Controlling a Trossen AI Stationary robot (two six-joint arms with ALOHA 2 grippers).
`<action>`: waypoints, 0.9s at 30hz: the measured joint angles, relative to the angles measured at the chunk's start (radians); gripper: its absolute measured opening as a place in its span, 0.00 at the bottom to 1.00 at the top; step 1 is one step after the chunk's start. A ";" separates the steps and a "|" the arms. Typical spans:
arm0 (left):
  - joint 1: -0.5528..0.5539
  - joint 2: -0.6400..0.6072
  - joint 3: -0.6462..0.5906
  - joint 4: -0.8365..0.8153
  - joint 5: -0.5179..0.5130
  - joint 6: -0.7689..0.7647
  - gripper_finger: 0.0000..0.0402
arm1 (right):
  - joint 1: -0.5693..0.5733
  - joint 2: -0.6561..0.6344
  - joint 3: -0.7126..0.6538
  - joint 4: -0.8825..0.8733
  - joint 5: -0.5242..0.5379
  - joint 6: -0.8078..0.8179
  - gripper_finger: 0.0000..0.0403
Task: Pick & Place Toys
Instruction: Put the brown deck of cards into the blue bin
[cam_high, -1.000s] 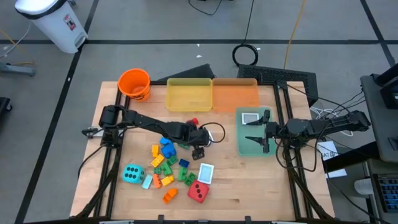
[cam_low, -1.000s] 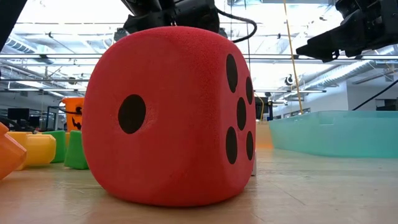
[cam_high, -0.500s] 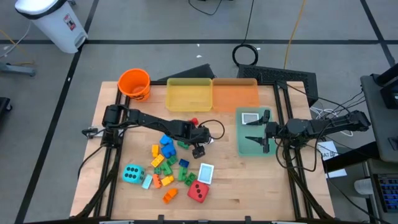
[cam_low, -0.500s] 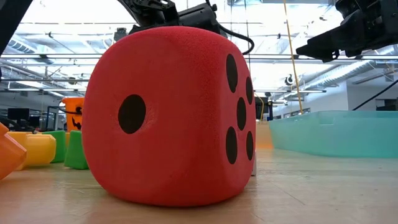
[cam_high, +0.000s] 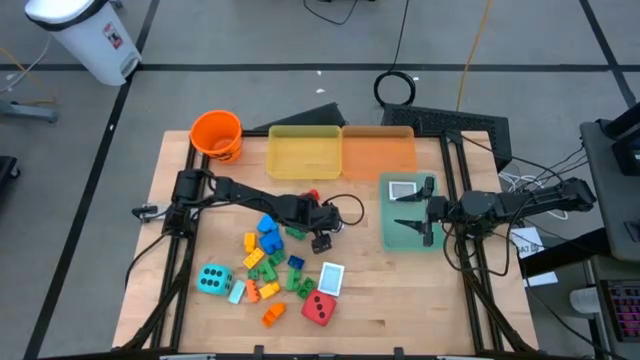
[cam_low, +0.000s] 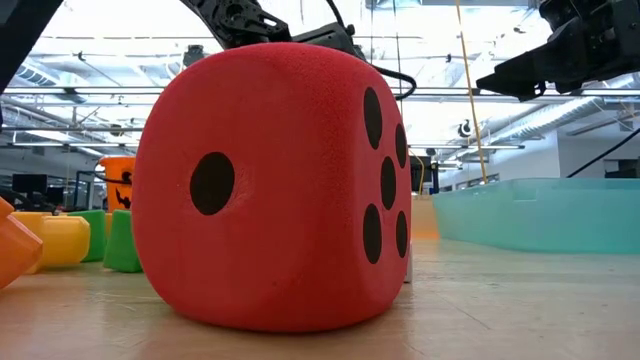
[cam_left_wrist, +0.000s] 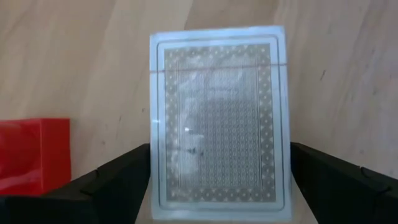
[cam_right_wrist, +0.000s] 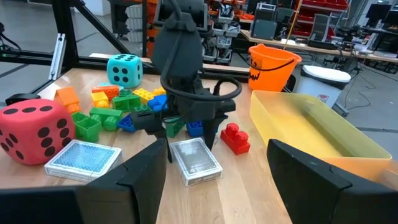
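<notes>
Left gripper (cam_high: 321, 240), mine, spread open astride card (cam_left_wrist: 219, 118) on table; one card (cam_high: 403, 189) trayed, bricks and dice remain.

Red die (cam_low: 270, 190) — black pips

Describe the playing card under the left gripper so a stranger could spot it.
Go from the yellow plastic tray toward the table's middle. Beside the lone red building brick, a white playing card lies flat under the open left gripper; the other loose card sits by the red foam die.
</notes>
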 joint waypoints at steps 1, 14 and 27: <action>-0.003 0.001 0.000 0.002 -0.012 -0.009 0.93 | 0.000 0.000 0.000 0.001 0.000 0.000 0.61; 0.008 -0.123 -0.010 0.012 -0.132 0.081 0.75 | 0.000 0.000 0.000 0.106 0.005 -0.049 0.61; -0.053 -0.217 -0.006 0.188 -0.543 0.580 0.75 | -0.116 0.275 0.000 0.302 -0.004 0.370 0.61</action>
